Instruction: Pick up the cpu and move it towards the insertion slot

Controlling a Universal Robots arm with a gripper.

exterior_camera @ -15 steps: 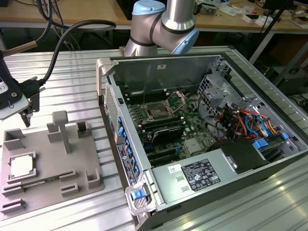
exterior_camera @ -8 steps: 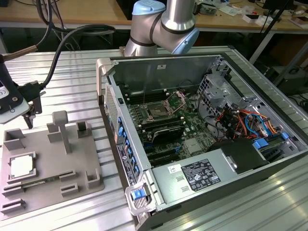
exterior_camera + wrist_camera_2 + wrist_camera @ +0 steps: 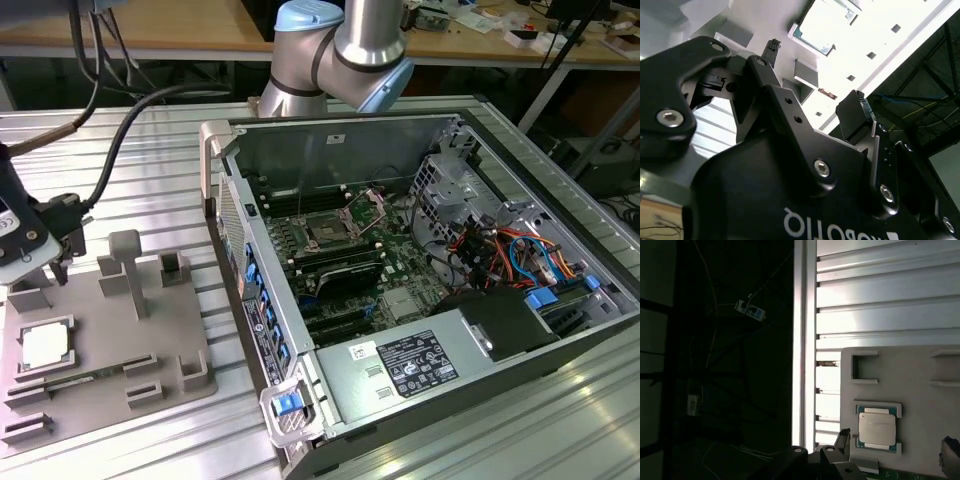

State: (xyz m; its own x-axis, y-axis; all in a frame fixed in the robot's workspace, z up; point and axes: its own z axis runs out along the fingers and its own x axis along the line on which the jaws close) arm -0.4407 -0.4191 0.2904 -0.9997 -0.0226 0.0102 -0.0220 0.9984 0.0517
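Observation:
The cpu lies flat, pale top up, in a framed recess of the grey tray at the exterior view's left. My gripper hangs just above the tray's far corner, a short way from the cpu, open and holding nothing. In the first wrist view one fingertip shows beside the cpu. The chip appears as a bright square beyond the spread fingers. The insertion slot sits in the motherboard inside the open case, its load plate raised.
The open computer case stands right of the tray, holding a power supply, a drive cage and coloured cables. Upright posts rise from the tray. The ribbed table's edge runs close to the tray.

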